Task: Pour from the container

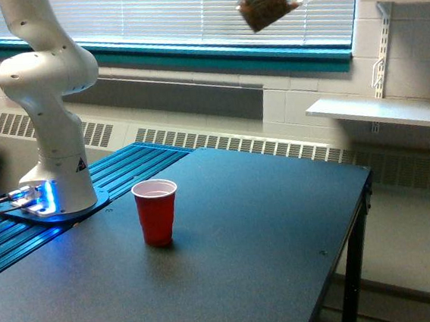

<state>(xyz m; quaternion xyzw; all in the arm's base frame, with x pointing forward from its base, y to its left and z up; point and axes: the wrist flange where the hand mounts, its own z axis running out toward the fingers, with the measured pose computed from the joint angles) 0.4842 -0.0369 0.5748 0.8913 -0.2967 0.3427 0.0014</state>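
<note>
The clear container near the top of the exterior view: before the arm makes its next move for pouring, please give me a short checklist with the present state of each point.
1. Container holds brown pieces: ok, they show through its wall.
2. Container is above the red cup: not ok, it is high up and far toward the exterior view's right of the cup.
3. Red cup stands upright on the table, mouth open: ok.
4. Nothing spilled on the table: ok, no pieces visible.
5. Grip on the container: cannot tell, the gripper is cut off at the top edge.
</note>
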